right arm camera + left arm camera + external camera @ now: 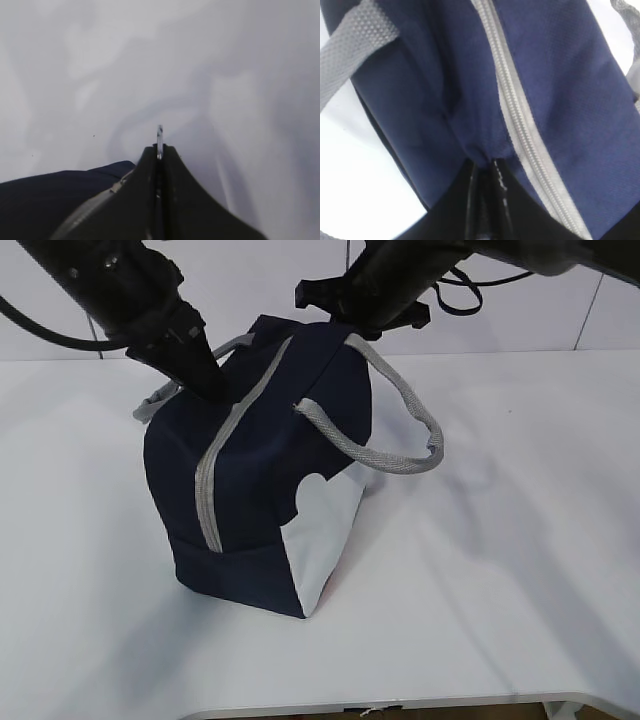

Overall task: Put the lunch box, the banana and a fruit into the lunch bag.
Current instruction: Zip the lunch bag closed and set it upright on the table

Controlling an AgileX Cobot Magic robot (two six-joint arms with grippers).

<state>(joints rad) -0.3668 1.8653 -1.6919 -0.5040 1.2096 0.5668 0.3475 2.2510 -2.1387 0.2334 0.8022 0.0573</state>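
Lunch bag [255, 465] pinched under left hand [485, 167]

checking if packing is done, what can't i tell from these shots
- Contents of the lunch bag: the zipper runs closed along its visible length in exterior and left wrist views, so the inside is hidden.
- Right claw: fingers together on a thin metal piece; blur and the fingers hide its attachment. In the exterior view the bag hides the tip.
- Left claw: pinches navy fabric; the frame edge cuts off its body.

lunch bag [262, 455] zipped, on table [520, 540] | left tool [205, 380] pinching its top
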